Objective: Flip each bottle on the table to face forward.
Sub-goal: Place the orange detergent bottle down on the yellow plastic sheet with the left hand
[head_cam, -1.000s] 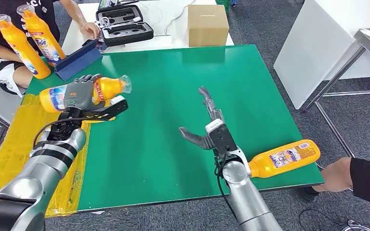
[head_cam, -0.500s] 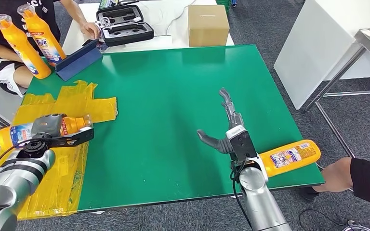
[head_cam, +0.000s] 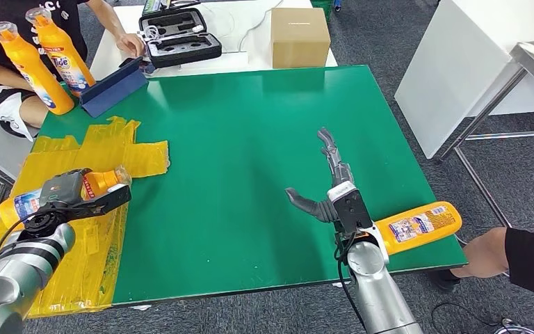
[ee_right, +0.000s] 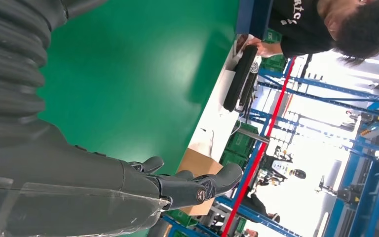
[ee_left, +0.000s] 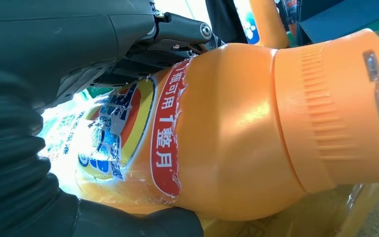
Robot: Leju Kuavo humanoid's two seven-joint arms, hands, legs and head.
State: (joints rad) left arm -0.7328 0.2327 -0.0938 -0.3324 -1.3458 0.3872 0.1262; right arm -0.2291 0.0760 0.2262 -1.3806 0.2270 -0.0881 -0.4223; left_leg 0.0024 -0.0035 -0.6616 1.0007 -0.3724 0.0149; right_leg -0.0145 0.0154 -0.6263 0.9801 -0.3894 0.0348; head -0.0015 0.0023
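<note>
One orange bottle (head_cam: 55, 195) sits gripped in the left hand (head_cam: 66, 189) over yellow tape (head_cam: 104, 149) — likely for set-down — while the right hand (head_cam: 323, 191) hovers spread, holding nothing, above the worktop (head_cam: 250, 125).

Left hand (head_cam: 61, 189) has fingers (ee_left: 128, 29) clasped round a load; right hand (head_cam: 327, 188) hovers, fingers (ee_right: 197, 187) spread.
</note>
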